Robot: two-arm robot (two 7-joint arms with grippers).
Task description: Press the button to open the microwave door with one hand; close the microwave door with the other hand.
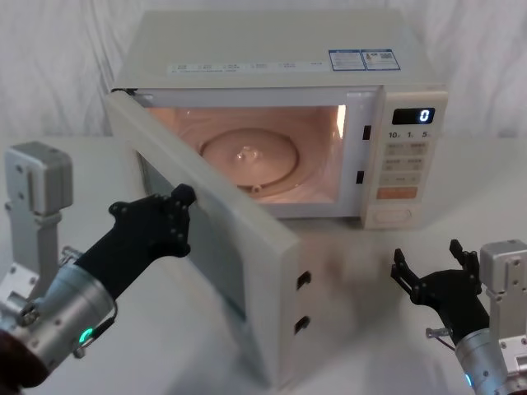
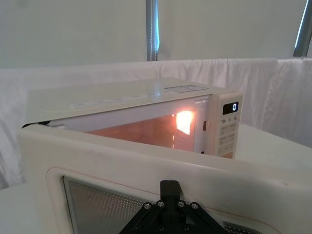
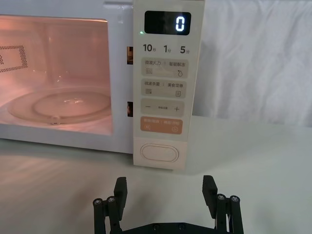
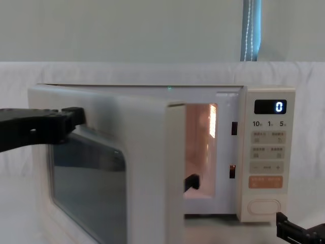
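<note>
The microwave door [image 1: 239, 247] stands swung out about halfway, its windowed outer face toward me; it also shows in the left wrist view [image 2: 146, 161] and the chest view [image 4: 142, 152]. My left gripper [image 1: 183, 195] is shut, with its tip against the upper part of that outer face [image 4: 76, 116]. The lit cavity holds a glass turntable [image 1: 247, 156]. The button [image 1: 389, 216] sits at the bottom of the control panel [image 3: 158, 153]. My right gripper [image 1: 432, 267] hangs open over the table, a short way in front of the button and touching nothing [image 3: 165, 190].
The microwave's body [image 1: 272, 49] stands on a white-clothed table [image 1: 354, 329] with white cloth hanging behind. The display [image 1: 414, 116] reads 0. An orange key [image 3: 161, 125] sits just above the button. Bare tabletop lies between the door's free edge and my right gripper.
</note>
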